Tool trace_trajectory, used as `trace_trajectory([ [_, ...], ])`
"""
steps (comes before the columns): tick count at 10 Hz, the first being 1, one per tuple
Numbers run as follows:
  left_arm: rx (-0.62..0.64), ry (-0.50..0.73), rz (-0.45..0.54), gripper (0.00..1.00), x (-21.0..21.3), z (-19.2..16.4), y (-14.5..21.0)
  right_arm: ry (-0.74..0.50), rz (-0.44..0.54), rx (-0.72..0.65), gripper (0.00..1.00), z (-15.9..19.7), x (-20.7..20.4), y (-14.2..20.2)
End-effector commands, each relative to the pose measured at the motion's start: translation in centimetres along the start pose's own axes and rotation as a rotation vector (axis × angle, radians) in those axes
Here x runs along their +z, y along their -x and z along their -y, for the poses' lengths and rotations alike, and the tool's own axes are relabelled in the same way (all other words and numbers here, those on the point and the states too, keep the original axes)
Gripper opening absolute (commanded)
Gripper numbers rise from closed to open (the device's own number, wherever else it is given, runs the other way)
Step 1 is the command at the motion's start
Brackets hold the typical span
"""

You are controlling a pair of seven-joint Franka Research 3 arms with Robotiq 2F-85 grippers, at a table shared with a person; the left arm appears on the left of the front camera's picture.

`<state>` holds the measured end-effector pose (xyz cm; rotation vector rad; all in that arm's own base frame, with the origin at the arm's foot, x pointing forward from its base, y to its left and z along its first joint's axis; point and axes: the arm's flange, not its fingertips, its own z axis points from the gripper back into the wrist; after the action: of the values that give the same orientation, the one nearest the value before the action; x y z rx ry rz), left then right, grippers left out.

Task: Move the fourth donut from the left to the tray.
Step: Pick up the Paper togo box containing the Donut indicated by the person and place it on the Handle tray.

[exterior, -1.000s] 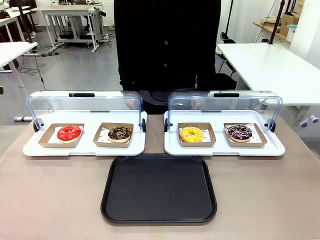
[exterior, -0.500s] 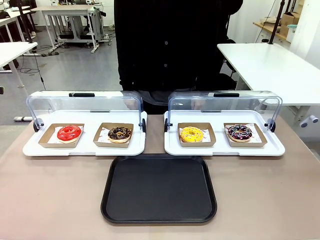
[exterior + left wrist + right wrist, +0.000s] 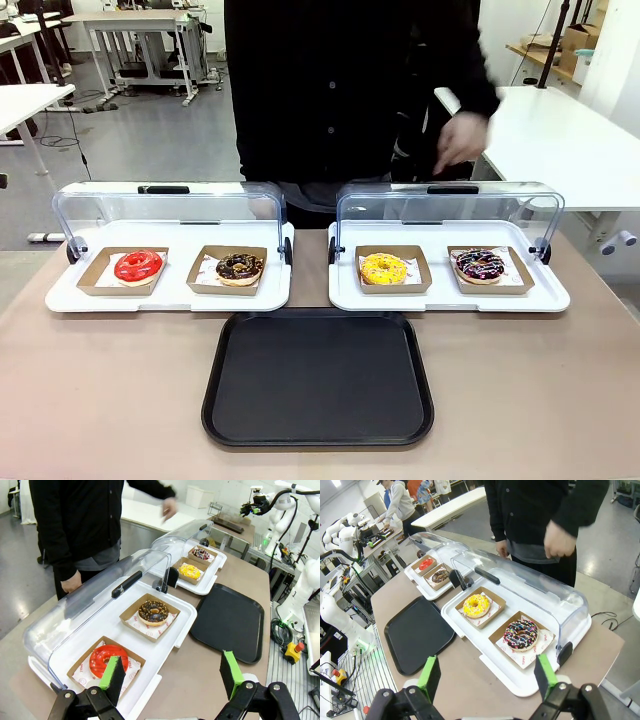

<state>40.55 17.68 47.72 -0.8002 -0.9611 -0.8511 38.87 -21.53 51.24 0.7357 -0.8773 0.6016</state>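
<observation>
While your left end effector point(image 3: 172, 672) and right end effector point(image 3: 487, 674) hang open and empty, the fourth donut point(image 3: 480, 265) sits far right in its display case point(image 3: 552, 296), off the tray point(image 3: 318, 385); the person's hand point(image 3: 460, 138) has just risen toward it.

— Placement of the tray point(image 3: 318, 380)?
— On the table point(image 3: 100, 400), near side, centred, just before the gap between the left display tray point(image 3: 60, 298) and the right display tray point(image 3: 555, 298).
— In the left display tray?
— First donut point(image 3: 138, 265) left, second donut point(image 3: 239, 266) right.
— In the right display tray?
— Third donut point(image 3: 384, 268) left; the fourth donut point(image 3: 480, 265) right, on its holder point(image 3: 522, 284), apart from the tray.
— Behind?
— Lids point(image 3: 165, 210) raised at the back of both; a person point(image 3: 330, 90) beyond, one hand point(image 3: 462, 138) above the right one.
</observation>
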Motion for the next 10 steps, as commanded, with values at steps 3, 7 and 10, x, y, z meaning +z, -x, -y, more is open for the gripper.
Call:
trace_trajectory([
  [3, 0.005, 0.012, -0.002, 1.0, 0.21, -0.03, -0.18, -0.003, 0.031, 0.027, 1.0, 0.13, -0.14, -0.16],
  [7, 0.005, 0.012, -0.002, 1.0, 0.21, -0.03, -0.18, -0.003, 0.031, 0.027, 1.0, 0.13, -0.14, -0.16],
  [10, 0.005, 0.012, -0.002, 1.0, 0.21, -0.03, -0.18, -0.003, 0.031, 0.027, 1.0, 0.13, -0.14, -0.16],
])
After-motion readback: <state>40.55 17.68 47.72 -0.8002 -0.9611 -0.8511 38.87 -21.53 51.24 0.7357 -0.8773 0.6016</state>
